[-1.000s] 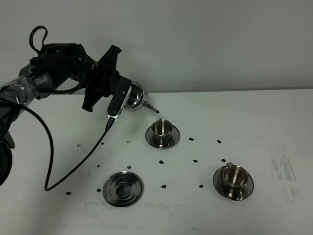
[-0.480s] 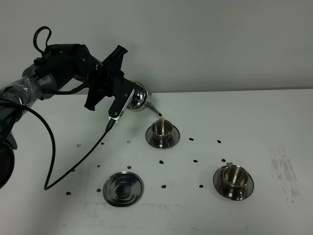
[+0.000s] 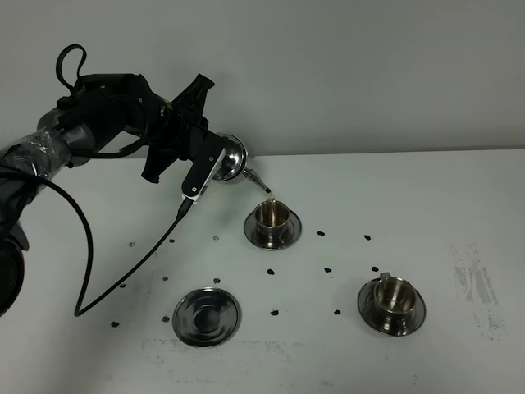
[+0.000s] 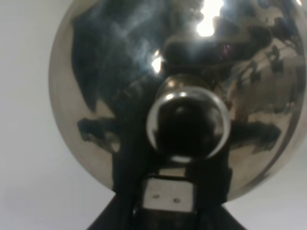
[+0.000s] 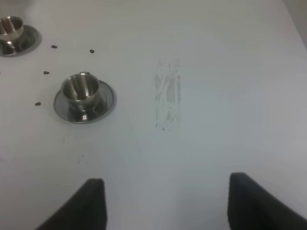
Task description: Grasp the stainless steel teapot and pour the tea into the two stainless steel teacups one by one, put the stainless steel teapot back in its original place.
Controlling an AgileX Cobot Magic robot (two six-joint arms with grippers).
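**Fig.** Pouring pose, high view read left to right. All positions are given against the far teacup (image 3: 271, 215).

My left gripper (image 3: 207, 141) stood above and to the left of that cup. Its jaws were pinched on the loop handle of the stainless steel teapot (image 3: 232, 158), which they held clear of the table (image 3: 459, 197), tilted spout-down. In the left wrist view the pot's mirrored belly filled the frame, with the handle ring at its middle and my dark fingers (image 4: 213, 196) closed on the handle.

The tip of the spout (image 3: 258, 180) hung just above the far teacup's rim.

The empty saucer (image 3: 207, 316) lay left of the far teacup and nearer the camera, well apart from it. The near teacup (image 3: 392, 297) lay to its right, also nearer the camera.

My right gripper (image 5: 168, 206) hovered over bare table, farther from the far teacup than the near teacup was. Its jaws were spread wide, holding and touching nothing.
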